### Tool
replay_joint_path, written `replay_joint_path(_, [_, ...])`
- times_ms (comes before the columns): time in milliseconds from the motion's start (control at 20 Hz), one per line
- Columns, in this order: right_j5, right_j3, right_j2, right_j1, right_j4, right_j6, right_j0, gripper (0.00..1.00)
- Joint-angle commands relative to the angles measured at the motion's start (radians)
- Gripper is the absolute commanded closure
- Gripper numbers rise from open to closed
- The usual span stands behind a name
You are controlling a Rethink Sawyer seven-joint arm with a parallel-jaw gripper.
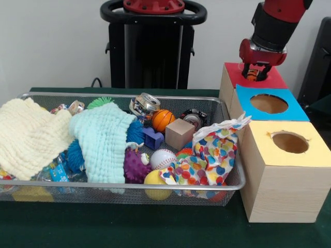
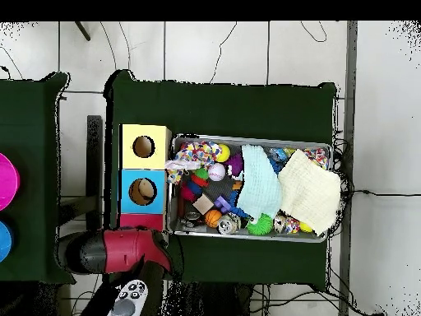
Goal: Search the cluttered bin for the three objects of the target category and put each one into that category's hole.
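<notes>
Dark green cloth covers the table [image 1: 155, 227]. We note the gripper [image 1: 253, 72] low over the red-topped box's hole [image 1: 254, 76], clasping something small and orange. The wire-mesh bin [image 1: 103, 194] holds waffle-weave cloths, spiky balls and a wooden cube [image 1: 179, 133].

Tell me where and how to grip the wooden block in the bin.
Take the wooden block across its two flat vertical sides, coming straight down from above. Its top face is bare and it sits on top of the clutter in the bin. The purple block touches its left side, so a finger may have to nudge in there.
</notes>
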Motion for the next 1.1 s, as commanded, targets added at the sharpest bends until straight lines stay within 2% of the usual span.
replay_joint_path(50, [-0.212, 0.001, 0.084, -0.075, 0.006, 0.183, -0.051, 0.00])
replay_joint_path(150, [-0.257, 0.016, 0.112, -0.104, 0.014, 0.182, -0.077, 0.00])
replay_joint_path(300, [-0.266, 0.011, 0.105, -0.106, 0.008, 0.184, -0.072, 0.00])
replay_joint_path(550, [-0.220, -0.053, 0.042, -0.083, -0.011, 0.173, -0.034, 0.00])
replay_joint_path(900, [-0.170, -0.071, -0.027, -0.060, -0.034, 0.170, 0.017, 0.00])
replay_joint_path(1100, [-0.143, -0.080, -0.062, -0.054, -0.051, 0.146, 0.007, 0.00])
